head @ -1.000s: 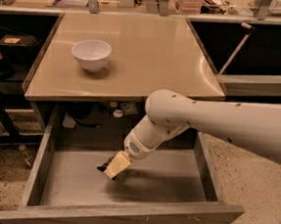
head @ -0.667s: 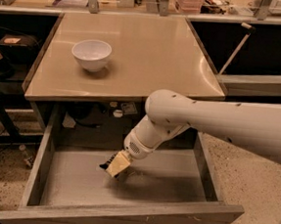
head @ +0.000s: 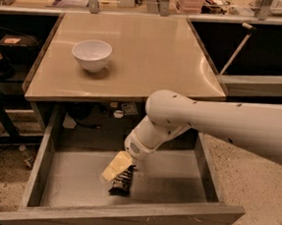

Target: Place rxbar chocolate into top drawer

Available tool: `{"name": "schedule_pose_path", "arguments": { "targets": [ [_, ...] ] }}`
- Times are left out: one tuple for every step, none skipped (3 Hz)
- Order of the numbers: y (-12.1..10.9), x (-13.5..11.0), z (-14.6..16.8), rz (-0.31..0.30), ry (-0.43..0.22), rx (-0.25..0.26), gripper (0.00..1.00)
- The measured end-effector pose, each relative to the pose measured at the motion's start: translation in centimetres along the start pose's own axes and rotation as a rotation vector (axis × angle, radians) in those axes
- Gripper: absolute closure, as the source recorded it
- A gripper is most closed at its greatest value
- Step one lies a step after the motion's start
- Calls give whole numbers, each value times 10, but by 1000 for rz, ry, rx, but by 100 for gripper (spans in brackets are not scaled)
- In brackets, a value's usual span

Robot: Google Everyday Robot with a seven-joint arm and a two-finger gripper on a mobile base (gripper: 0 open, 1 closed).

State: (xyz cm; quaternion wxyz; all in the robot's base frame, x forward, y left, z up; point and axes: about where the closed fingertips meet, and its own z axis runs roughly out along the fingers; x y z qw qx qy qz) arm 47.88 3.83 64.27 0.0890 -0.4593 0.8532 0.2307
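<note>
The rxbar chocolate [head: 121, 181], a small black-wrapped bar with pale lettering, is inside the open top drawer [head: 174, 184], at the middle of its grey bottom near the front panel. It looks to be resting on the drawer bottom. My gripper [head: 115, 169], pale yellow at its tip, reaches down into the drawer from the white arm [head: 219, 124] and sits right above and to the left of the bar, touching or almost touching its upper end.
A white bowl [head: 92, 55] stands on the tan table top [head: 151, 51] above the drawer, at the left. The drawer's front panel [head: 122, 215] juts toward me. Black frames and clutter stand to the left, and speckled floor lies to the right.
The black bar now shows below and to the right of the gripper tip, lower in the drawer than before. The arm has barely moved.
</note>
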Motion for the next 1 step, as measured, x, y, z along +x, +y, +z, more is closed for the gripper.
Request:
{"name": "schedule_pose_path", "arguments": {
  "targets": [
    [0, 0, 0, 0, 0, 0, 0]
  ]
}}
